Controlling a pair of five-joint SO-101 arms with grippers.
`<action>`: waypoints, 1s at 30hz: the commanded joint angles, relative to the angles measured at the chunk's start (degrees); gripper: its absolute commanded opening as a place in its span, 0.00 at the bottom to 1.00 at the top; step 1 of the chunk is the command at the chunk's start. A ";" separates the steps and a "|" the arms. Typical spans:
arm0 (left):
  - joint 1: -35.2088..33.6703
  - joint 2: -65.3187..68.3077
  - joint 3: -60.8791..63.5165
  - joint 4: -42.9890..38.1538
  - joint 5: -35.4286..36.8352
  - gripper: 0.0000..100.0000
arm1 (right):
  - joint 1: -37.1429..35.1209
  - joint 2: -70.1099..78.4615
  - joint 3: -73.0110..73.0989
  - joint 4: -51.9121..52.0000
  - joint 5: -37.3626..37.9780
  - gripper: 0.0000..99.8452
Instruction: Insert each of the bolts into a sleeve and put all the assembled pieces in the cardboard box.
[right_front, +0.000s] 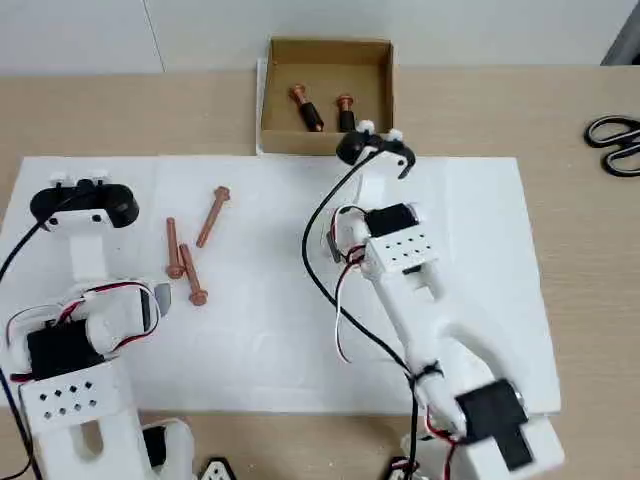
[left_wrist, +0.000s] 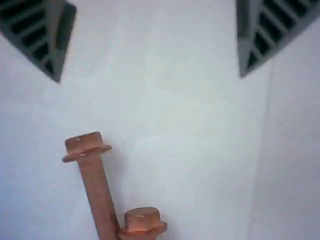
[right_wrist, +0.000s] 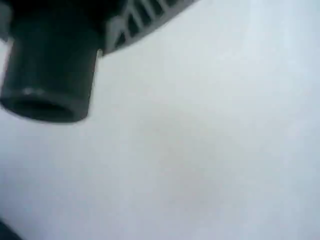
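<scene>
Three copper bolts lie loose on the white sheet (right_front: 260, 340): one slanted (right_front: 213, 216), two side by side (right_front: 173, 248) (right_front: 192, 275). My left gripper (right_front: 84, 192) hangs left of them, open and holding nothing. The left wrist view shows its two fingers spread wide (left_wrist: 150, 75) above two bolt heads (left_wrist: 86, 146) (left_wrist: 143, 221). My right gripper (right_front: 375, 148) is over the middle of the white sheet, shut on a black sleeve (right_wrist: 47, 75), whose open end faces the sheet. Two assembled pieces (right_front: 307, 110) (right_front: 346, 113) lie in the box.
Black-handled scissors (right_front: 615, 143) lie on the wooden table at the far right. The white sheet has free room in its middle and along its right side. The arm bases and cables stand along the near edge.
</scene>
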 joint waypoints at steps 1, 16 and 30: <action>0.00 -0.70 -0.13 -1.14 -0.26 0.22 | 0.04 -6.20 -0.44 4.00 -0.18 0.00; 0.00 -0.70 -0.13 -1.14 -0.26 0.22 | 5.49 -7.87 -0.18 13.93 23.47 0.00; 0.00 -0.70 -0.13 -1.14 -0.26 0.22 | 5.58 8.40 -0.53 11.12 24.09 0.00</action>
